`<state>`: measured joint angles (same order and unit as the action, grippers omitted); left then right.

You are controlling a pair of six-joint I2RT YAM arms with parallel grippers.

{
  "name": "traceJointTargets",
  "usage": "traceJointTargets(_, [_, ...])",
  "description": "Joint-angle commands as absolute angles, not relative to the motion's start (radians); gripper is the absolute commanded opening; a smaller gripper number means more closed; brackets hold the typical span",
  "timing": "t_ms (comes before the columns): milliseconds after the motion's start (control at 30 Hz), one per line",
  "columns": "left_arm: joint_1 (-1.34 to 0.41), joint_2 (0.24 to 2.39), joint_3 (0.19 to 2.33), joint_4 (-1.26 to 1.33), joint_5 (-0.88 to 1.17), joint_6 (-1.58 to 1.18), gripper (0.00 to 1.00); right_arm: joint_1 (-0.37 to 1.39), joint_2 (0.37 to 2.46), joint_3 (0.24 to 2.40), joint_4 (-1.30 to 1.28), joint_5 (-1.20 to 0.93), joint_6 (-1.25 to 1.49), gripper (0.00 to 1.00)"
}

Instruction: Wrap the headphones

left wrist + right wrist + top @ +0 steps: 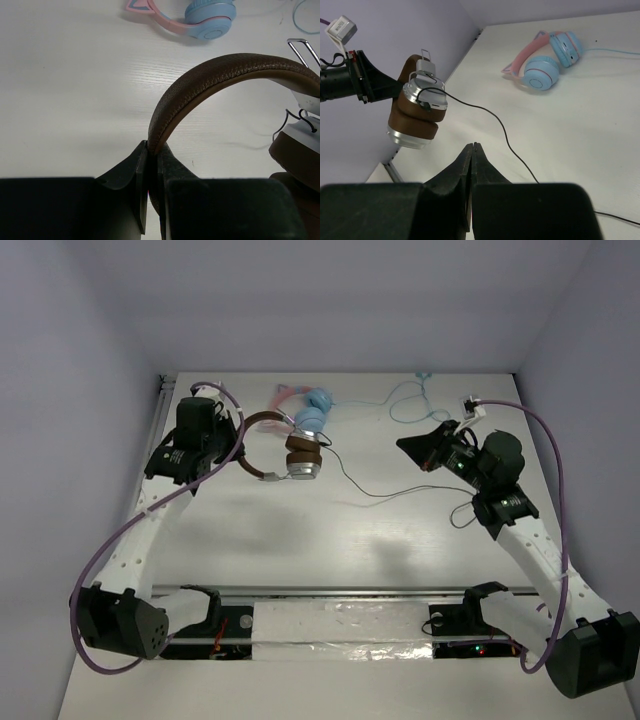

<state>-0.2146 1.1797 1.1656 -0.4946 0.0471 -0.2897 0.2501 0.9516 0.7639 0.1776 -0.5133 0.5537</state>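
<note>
The headphones [295,455] have a brown headband [215,75] and brown-padded silver ear cups [417,110] lying close together. My left gripper [152,147] is shut on the headband at the table's back left [235,440]. The thin black cable [385,495] runs from the cups rightward over the table and passes below my right gripper [473,146]. The right gripper [405,445] is shut with nothing between its jaws, pointing toward the cups. The cable [505,135] does not touch its fingertips.
Pink cat-ear headphones with light blue cups [310,405] lie behind the brown ones and show in both wrist views [200,20] [545,70]. Their pale blue cable [410,405] loops at the back right. Walls stand on three sides.
</note>
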Motion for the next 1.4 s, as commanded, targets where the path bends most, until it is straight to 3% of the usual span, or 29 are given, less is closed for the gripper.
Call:
traceJointTargets(0, [-0.218, 1.123, 1.236, -0.472, 0.089, -0.305, 0.0, 0.256, 0.945, 0.787, 0.235, -0.529, 0.538, 0.0])
traceJointTargets(133, [-0.218, 1.109, 1.264, -0.474, 0.12, -0.311, 0.0, 0.256, 0.959, 0.785, 0.239, -0.52, 0.534, 0.0])
traceJointTargets(267, [-0.218, 1.098, 1.276, -0.462, 0.144, -0.314, 0.0, 0.265, 0.965, 0.785, 0.239, -0.526, 0.528, 0.09])
traceJointTargets(400, [-0.218, 1.094, 1.279, -0.419, 0.187, -0.331, 0.0, 0.274, 0.957, 0.782, 0.253, -0.549, 0.506, 0.34])
traceJointTargets(600, [-0.218, 1.101, 1.33, -0.387, 0.255, -0.357, 0.0, 0.351, 1.002, 0.79, 0.258, -0.615, 0.447, 0.57])
traceJointTargets(700, [-0.218, 1.106, 1.358, -0.387, 0.291, -0.359, 0.0, 0.428, 1.057, 0.798, 0.221, -0.534, 0.385, 0.63])
traceJointTargets(1033, [-0.218, 1.066, 1.37, -0.388, 0.333, -0.35, 0.0, 0.428, 1.193, 0.758, 0.288, -0.442, 0.385, 0.66])
traceJointTargets(1367, [-0.218, 1.094, 1.4, -0.336, 0.382, -0.388, 0.0, 0.428, 1.209, 0.631, 0.399, -0.405, 0.469, 0.51])
